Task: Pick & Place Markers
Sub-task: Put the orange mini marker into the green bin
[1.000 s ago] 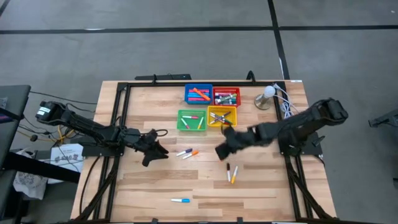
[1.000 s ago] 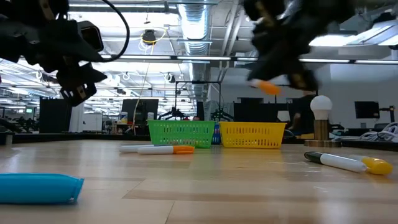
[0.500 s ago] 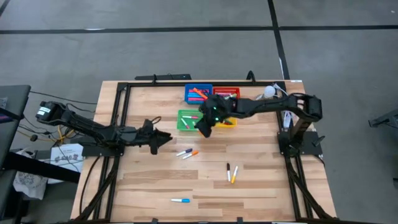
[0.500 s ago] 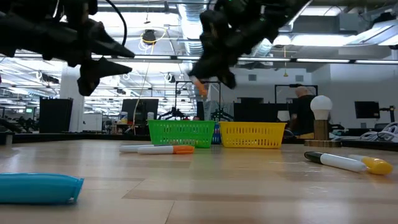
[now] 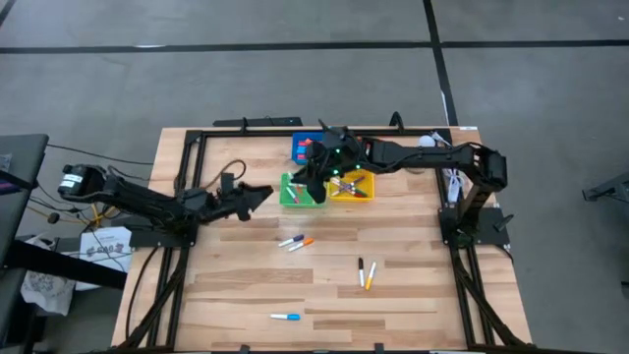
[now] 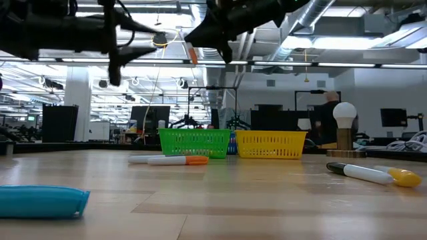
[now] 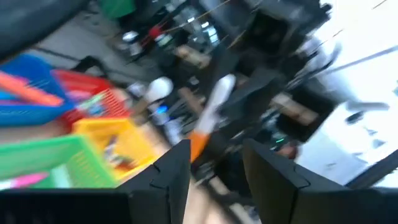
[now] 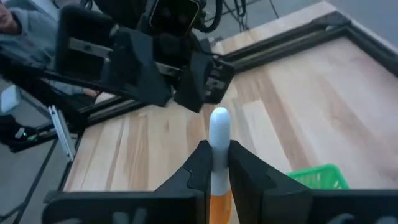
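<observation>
My right gripper (image 5: pixel 314 179) hangs high over the green tray (image 5: pixel 298 194), shut on a white-bodied marker with an orange cap (image 8: pixel 218 134); the low view shows the marker's orange part (image 6: pixel 192 53). My left gripper (image 5: pixel 259 194) stands open with nothing between its fingers, left of the trays and pointing toward them. Loose markers lie flat on the table: four near the middle (image 5: pixel 295 241), in two pairs, and a blue one (image 5: pixel 285 317) near the front edge. My right gripper pinches the marker's white body (image 8: pixel 218 155) between its two fingers (image 8: pixel 196 165). The rounded white end (image 8: pixel 219 118) sticks out past the fingertips and the orange part (image 8: pixel 217 208) sticks out below them. The marker lies across the fingers, lifted clear.
Four trays stand together at the far middle: blue (image 5: pixel 299 149), red (image 5: pixel 358 144), green, and yellow (image 5: pixel 366 177), all with markers in them. A lamp bulb on a round base (image 5: pixel 423 149) and cables sit at the far right. A black frame (image 5: pixel 197 147) borders the table.
My right gripper has carried the marker from the table's middle toward the far left, rising and rolling, and now hangs over the green tray. My left gripper has risen, drifted toward the far edge, and tipped up from pointing down to about level.
</observation>
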